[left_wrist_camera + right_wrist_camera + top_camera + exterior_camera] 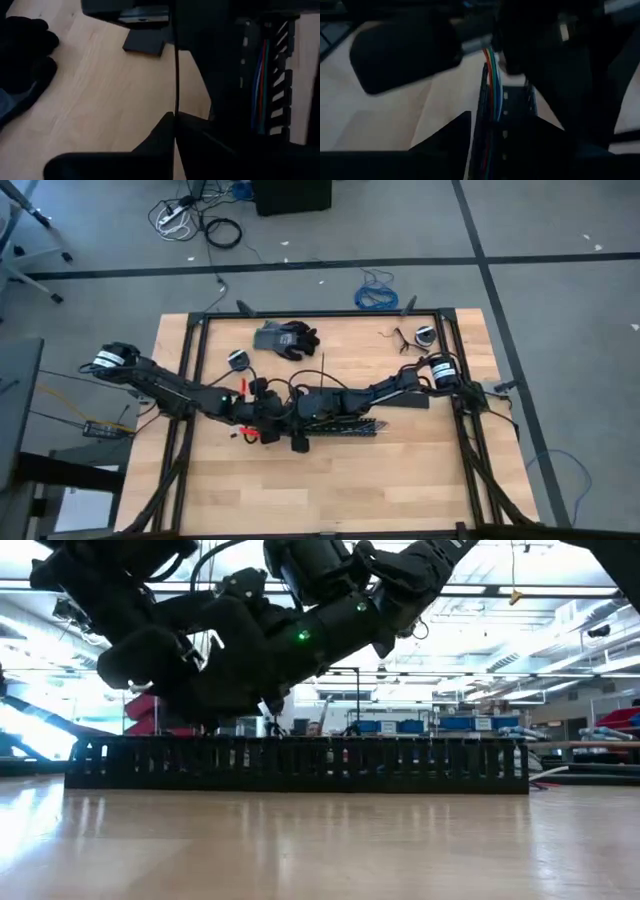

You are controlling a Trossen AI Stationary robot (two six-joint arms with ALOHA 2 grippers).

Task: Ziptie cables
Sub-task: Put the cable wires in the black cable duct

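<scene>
The left arm [160, 385] reaches in over the table [330, 480] toward the middle. The left gripper [175, 122] sits low over the wood. Its two fingers are pressed together, tip to tip, and a thin black strip [176, 75] is pinched between them. The strip runs straight out from the jaws toward the other arm. A black glove [287, 339] lies on the wood off to one side of those jaws, well apart from them.

Just beside the left jaws, touching the table, is a long black tray [300, 765] with slots along its walls. It lies flat across the middle of the table. The cables [261, 80] lie inside the tray, running along its length. I can see blue, red and green ones through the slots.

The right gripper [490, 130] comes in from the other side and meets the left one over the end of the tray. Its fingers stand a little apart, one on each side of the tray wall. The cables [492, 80] pass right between these jaws. I cannot tell if the fingers really squeeze anything. The right arm [400, 385] stretches back from there to its post at the table's edge.

A blue coiled cable [378, 292] lies on the floor past the table.
</scene>
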